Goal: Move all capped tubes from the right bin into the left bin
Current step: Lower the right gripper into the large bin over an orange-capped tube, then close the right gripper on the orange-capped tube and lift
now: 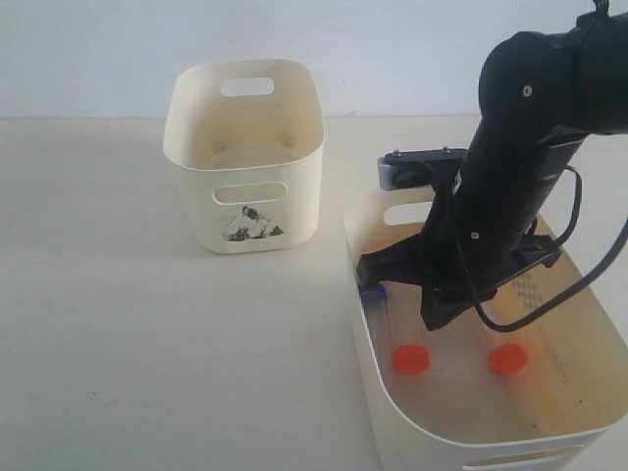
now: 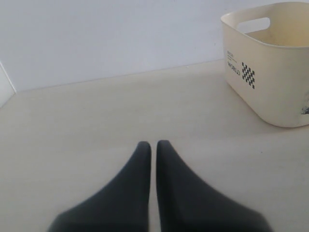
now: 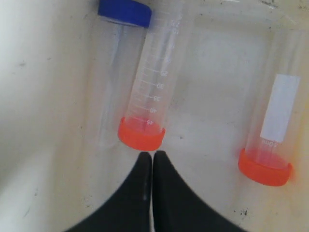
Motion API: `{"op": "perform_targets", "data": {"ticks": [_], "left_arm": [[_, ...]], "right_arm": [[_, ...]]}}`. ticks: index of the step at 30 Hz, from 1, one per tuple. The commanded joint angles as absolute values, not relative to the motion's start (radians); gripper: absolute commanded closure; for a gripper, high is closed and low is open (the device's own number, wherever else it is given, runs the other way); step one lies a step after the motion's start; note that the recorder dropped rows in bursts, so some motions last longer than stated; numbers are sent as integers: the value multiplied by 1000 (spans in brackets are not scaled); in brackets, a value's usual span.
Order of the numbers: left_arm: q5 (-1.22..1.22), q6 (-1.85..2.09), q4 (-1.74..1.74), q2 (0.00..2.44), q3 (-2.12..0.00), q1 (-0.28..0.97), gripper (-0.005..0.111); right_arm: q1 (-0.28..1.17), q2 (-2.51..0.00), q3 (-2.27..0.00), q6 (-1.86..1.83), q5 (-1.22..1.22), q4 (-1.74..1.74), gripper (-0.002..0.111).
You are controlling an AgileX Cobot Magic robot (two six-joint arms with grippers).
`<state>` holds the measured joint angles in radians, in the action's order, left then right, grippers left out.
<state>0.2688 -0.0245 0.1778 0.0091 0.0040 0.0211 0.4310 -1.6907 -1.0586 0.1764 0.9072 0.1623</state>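
Note:
The wide low right bin (image 1: 385, 417) holds the capped tubes. An orange-capped tube (image 1: 410, 358) lies beside a blue-capped one (image 1: 373, 291), and a second orange-capped tube (image 1: 507, 358) lies further right. My right gripper (image 1: 433, 320) is down inside this bin, shut and empty. In the right wrist view its tips (image 3: 152, 153) sit just short of the nearer orange cap (image 3: 141, 135), with the blue cap (image 3: 124, 12) beyond and the labelled orange tube (image 3: 265, 164) apart. Only three tubes show. My left gripper (image 2: 153, 144) is shut over bare table, empty.
The tall narrow left bin (image 1: 245, 167) with its dark print stands at the back left of the table. The left wrist view shows it (image 2: 275, 72) off to one side, with a checker print. The right arm's dark body covers the middle of the right bin.

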Motion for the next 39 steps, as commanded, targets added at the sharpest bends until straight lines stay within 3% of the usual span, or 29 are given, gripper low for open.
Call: {"op": "perform_targets", "data": {"ticks": [1,22,25,30,39], "left_arm": [[261,-36,177,6,0,20,102],[261,-36,177,6,0,20,102],[261,-36,177,6,0,20,102],[261,-36,177,6,0,20,102],[261,-36,177,6,0,20,102]], "right_arm": [[428,-1688,-1056,170,908,134,108],[428,-1688,-997,184,837,130,108],[428,-1688,-997,184,826,130,97],[428,-1688,-997,195,821,130,57],[428,-1688,-997,228,731,137,57]]}}
